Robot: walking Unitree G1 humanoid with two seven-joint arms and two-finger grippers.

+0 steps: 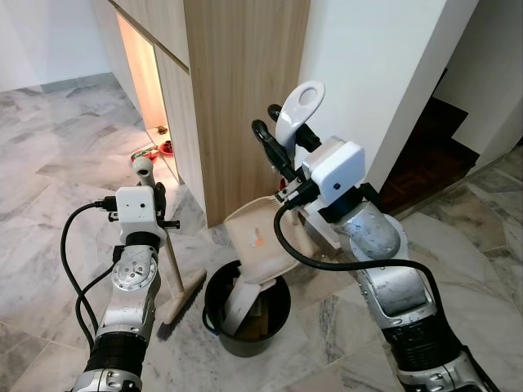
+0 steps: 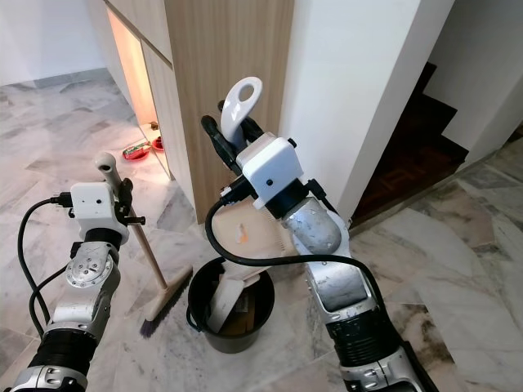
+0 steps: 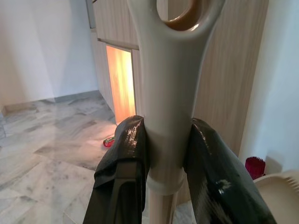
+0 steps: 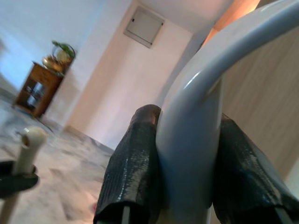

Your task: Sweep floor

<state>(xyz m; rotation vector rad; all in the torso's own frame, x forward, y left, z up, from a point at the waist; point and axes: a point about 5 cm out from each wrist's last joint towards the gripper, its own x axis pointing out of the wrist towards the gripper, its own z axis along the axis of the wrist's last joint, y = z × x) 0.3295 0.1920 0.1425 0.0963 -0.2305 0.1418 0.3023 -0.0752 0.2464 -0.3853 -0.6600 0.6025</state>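
My left gripper (image 1: 160, 201) is shut on the pale upper handle of a broom (image 1: 172, 269). The broom stands nearly upright with its bristle head (image 1: 181, 306) resting on the marble floor. In the left wrist view the fingers (image 3: 124, 154) clamp the handle from both sides. My right gripper (image 1: 278, 145) is shut on the white looped handle (image 1: 299, 110) of a cream dustpan (image 1: 260, 237). The pan is tipped down, its mouth over a black bin (image 1: 282, 322) that holds some rubbish. The bin stands between my two arms, just right of the broom head.
A tall wooden cabinet (image 1: 237, 98) rises directly behind the bin, with a lit niche (image 1: 145, 82) and red items (image 1: 159, 149) at floor level on its left. A white wall (image 1: 376, 73) and dark stairs (image 1: 433, 147) lie to the right. Open marble floor (image 1: 57, 155) stretches left.
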